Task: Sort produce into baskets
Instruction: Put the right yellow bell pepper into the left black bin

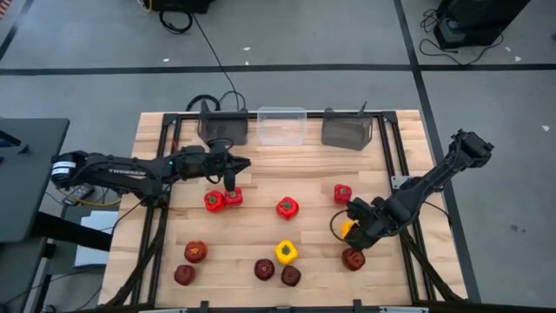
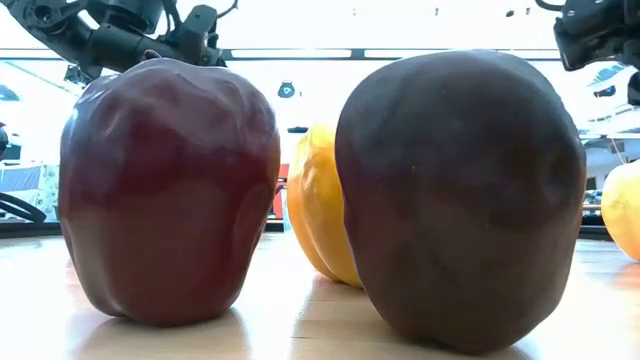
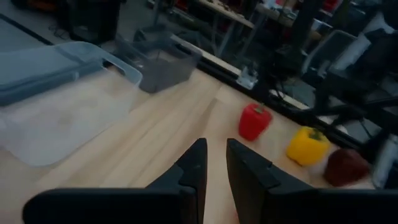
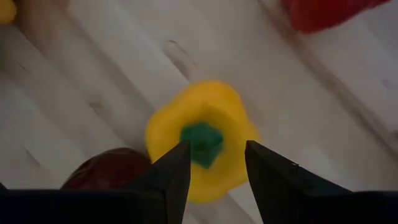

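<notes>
While both arms reach in over the wooden desk (image 1: 261, 239), we find the right end effector (image 1: 354, 229) at the lower right of the high view, poised directly above a yellow pepper (image 4: 199, 138). In the right wrist view its fingers (image 4: 171, 171) stand apart to a narrow gap on either side of the pepper's green stem (image 4: 202, 143), not closed on it. A dark red apple (image 1: 353, 259) lies just beside that pepper, toward the bottom edge.

At centre left of the high view we see the left end effector (image 1: 230, 181) pointing nearly sideways just above a pair of touching red peppers (image 1: 222, 200). In the left wrist view its fingers (image 3: 193, 171) sit close together with only a slim gap, holding nothing.

Along the top edge of the desk we count three baskets in a row: a dark grey bin (image 1: 222, 128) at the left, a clear bin (image 1: 281, 125) in the middle and another grey bin (image 1: 347, 131) at the right.

Across the middle lie two more red peppers (image 1: 287, 207), well apart. Toward the bottom of the frame we see a second yellow pepper (image 1: 286, 252) with dark apples (image 1: 264, 269) near it, and two more apples (image 1: 195, 252) at the lower left.
</notes>
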